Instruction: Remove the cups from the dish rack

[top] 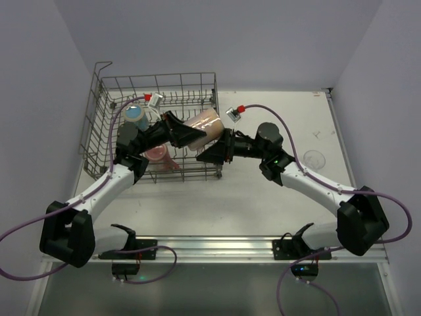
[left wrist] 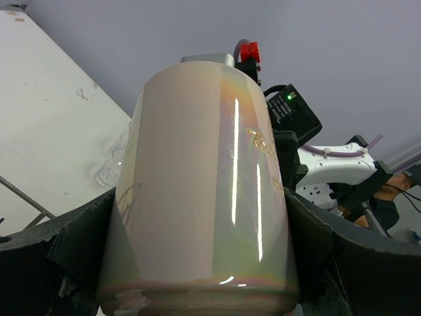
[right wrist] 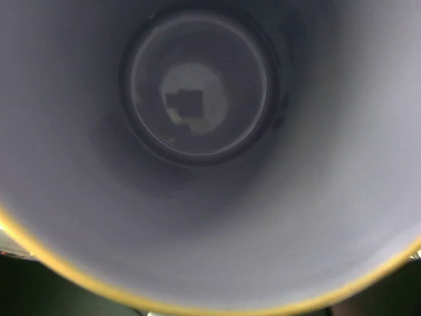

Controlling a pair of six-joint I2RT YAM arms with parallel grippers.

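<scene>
Left tool point(top: 189, 133) pinching pink-cream mug point(top: 206, 123) by its sides, fingers point(left wrist: 75, 253) pressed on both flanks. Mug tilted, held over right end of dish rack point(top: 99, 131), mouth facing right tool point(top: 219, 150). Right tool just at mug's mouth; its wrist view shows mug's inside, and its fingers are spread. Red mug point(top: 158, 155) and pale blue cup point(top: 135, 116) inside rack, to left of left tool's fingers. Clear tumbler point(top: 314, 158) on tabletop point(top: 263, 204), well to right of right tool.
</scene>
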